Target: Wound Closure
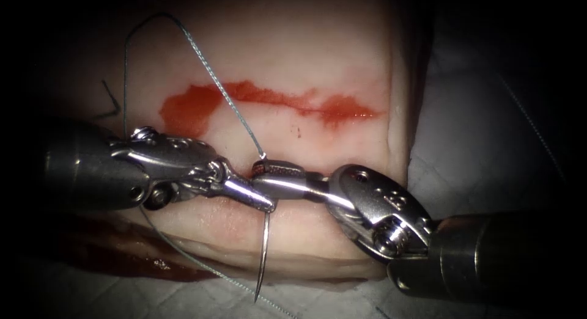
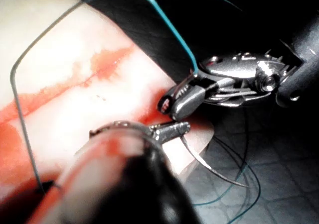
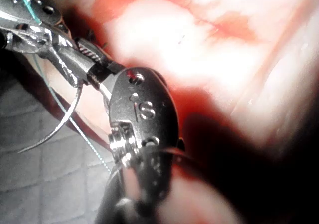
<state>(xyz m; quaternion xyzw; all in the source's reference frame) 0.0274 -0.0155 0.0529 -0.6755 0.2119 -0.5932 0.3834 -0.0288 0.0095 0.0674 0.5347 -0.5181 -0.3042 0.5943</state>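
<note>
The tissue [image 1: 293,50] bears a cut [image 1: 306,108] running left to right, stained with red fluid. In front of the cut my left tool [image 1: 266,204] is shut on the curved needle [image 1: 264,252] near its thread end. The needle is out of the tissue, and its tip points down past the front edge. My right tool [image 1: 263,175] meets it tip to tip, jaws apart at the needle's tail, holding nothing. The thread [image 1: 214,74] climbs from the tail across the cut and loops to the left. The wrist views show the needle [image 2: 209,167] [image 3: 60,124] hanging free.
A short dark cut end of thread [image 1: 110,99] lies left of the cut. Red fluid [image 1: 122,258] pools along the tissue's front left edge. Quilted cloth [image 1: 489,111] surrounds the tissue, and slack thread [image 1: 202,267] trails over it in front.
</note>
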